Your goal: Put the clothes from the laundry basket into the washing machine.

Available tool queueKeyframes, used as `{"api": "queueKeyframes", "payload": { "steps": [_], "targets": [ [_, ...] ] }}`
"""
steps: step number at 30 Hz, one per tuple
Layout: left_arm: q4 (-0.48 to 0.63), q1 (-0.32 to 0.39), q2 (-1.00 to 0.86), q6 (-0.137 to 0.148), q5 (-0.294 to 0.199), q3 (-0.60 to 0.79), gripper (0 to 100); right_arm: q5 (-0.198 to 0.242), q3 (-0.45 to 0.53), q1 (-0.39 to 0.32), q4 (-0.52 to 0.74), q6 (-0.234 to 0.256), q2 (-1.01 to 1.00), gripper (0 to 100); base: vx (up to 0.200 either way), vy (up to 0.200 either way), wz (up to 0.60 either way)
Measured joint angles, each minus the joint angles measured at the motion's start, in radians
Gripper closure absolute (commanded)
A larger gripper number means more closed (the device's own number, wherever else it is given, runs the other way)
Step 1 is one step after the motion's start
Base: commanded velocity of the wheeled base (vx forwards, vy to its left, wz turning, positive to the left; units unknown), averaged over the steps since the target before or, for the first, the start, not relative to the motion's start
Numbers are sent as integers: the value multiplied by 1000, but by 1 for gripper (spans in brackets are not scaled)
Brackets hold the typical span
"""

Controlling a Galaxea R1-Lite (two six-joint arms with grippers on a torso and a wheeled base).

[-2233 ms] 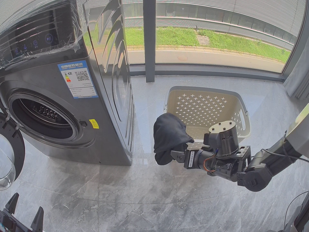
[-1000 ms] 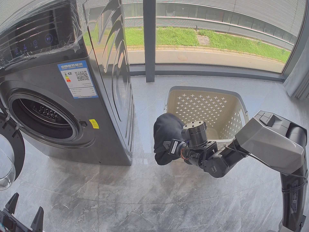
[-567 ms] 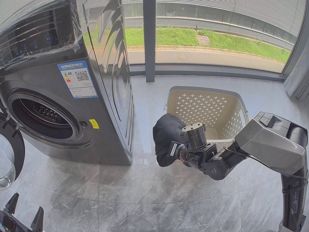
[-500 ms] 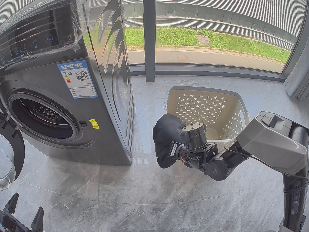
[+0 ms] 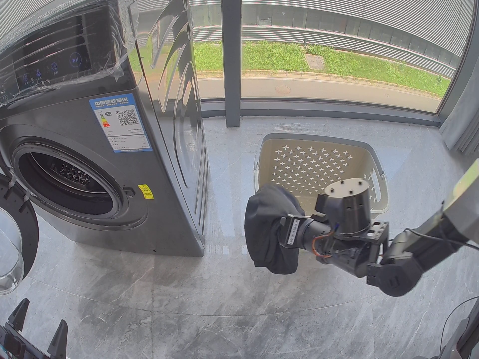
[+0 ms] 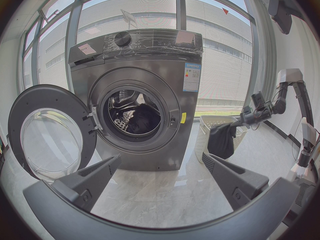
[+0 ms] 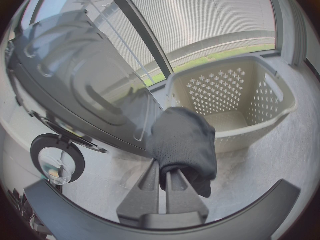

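Slippage is the main risk: the right claw (image 7: 163, 171), pinched shut on one fold of the black mesh-knit garment (image 5: 269, 228), holds it by the near-left corner of the cream perforated plastic laundry basket (image 5: 319, 139). That is well apart from the grey front-loading washing machine (image 5: 164, 125) at left, whose rim could snag trailing cloth. The left claw (image 6: 160, 156) hangs wide open, empty.

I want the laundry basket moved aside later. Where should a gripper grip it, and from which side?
Probably the rim at the handle slot in the side wall of the laundry basket on the robot's right, coming down from above. The basket stands upright with its top open, so one finger fits inside the wall, one outside. The right gripper is shut on the dark garment for now.
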Motion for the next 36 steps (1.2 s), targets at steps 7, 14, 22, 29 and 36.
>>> {"api": "queueKeyframes", "payload": {
  "steps": [7,14,22,29,36],
  "targets": [
    [0,0,0,0,0,0,0,46,185,55,-121,-94,-246,100,0,0,0],
    [0,0,0,-2,0,0,0,131,319,85,-209,-194,-464,100,0,0,0],
    [0,0,0,-19,11,0,0,196,356,89,-271,-297,-606,100,0,0,0],
    [0,0,0,-20,12,0,0,191,362,72,-294,-339,-634,100,-200,0,0],
    [0,-1,0,-20,12,0,0,185,365,67,-294,-340,-638,100,-143,0,0]
  ]
}}
